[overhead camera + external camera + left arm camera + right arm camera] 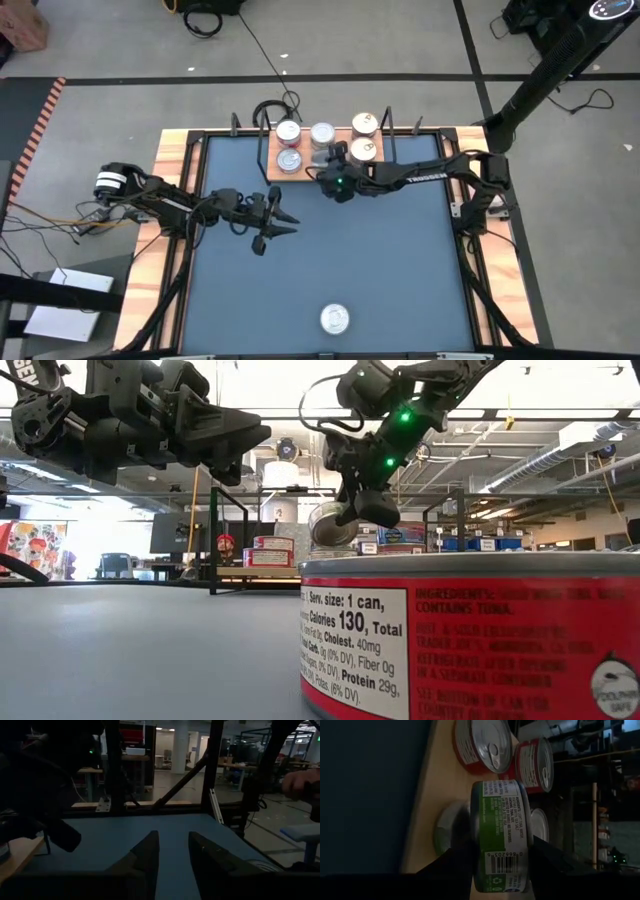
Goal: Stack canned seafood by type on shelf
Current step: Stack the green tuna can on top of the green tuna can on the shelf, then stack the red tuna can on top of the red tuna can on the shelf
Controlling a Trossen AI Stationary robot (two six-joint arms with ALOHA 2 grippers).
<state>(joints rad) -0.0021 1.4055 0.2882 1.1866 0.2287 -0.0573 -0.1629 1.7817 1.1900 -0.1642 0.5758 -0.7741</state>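
Observation:
The shelf (312, 172) is a light wooden board at the table's far edge, with several canned seafood tins standing on it: two red-labelled ones (288, 145) at its left, a pale one (322, 133), and two more (365, 136) at its right. My right gripper (333, 162) hovers over the shelf's middle, shut on a green-labelled tin (500, 835) just above the pale tin (449, 827). Another red-labelled tin (334, 319) stands alone by the near edge. My left gripper (283, 222) waits open over the table's left half, holding nothing. My right gripper pinches the green-labelled tin between its two fingers, one finger (455, 862) at the tin's bottom face and the other (547, 857) at its lid. The fingers slant down from the table's right side. The tin hangs above the shelf's tins (335, 525).
Black wire uprights (213, 540) stand at the shelf's ends. A black frame and a wooden rim (170, 170) run around the blue table. The lone red tin (470, 640) fills the low view's foreground. Bare blue tabletop (390, 260) lies between the shelf and that tin.

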